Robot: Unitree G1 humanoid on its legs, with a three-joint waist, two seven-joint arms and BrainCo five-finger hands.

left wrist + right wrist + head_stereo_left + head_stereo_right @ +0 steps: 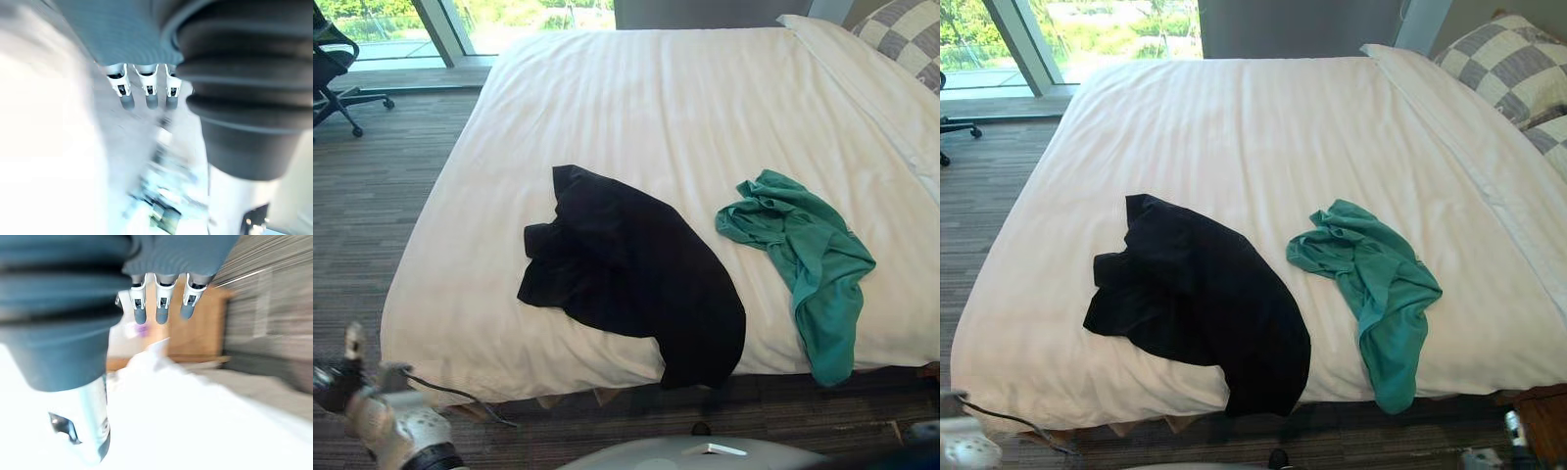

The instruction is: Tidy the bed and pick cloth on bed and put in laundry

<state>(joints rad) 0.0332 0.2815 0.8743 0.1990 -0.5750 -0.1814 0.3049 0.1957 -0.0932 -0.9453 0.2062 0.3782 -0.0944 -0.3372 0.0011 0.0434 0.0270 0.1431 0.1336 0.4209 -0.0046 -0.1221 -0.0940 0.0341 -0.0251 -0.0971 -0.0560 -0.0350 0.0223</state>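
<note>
A crumpled black cloth lies on the white bed, near its front edge, with one end hanging over. To its right a green cloth lies crumpled, its lower end also drooping over the edge. My left hand hangs low at the bed's front left corner, away from both cloths. In the left wrist view its fingers are straight and hold nothing. My right hand's fingers hang relaxed and empty in the right wrist view, off the bed's front edge.
Checked pillows sit at the bed's far right end. An office chair stands on the carpet at the far left by the window. A wooden piece of furniture stands at the bed's front right corner.
</note>
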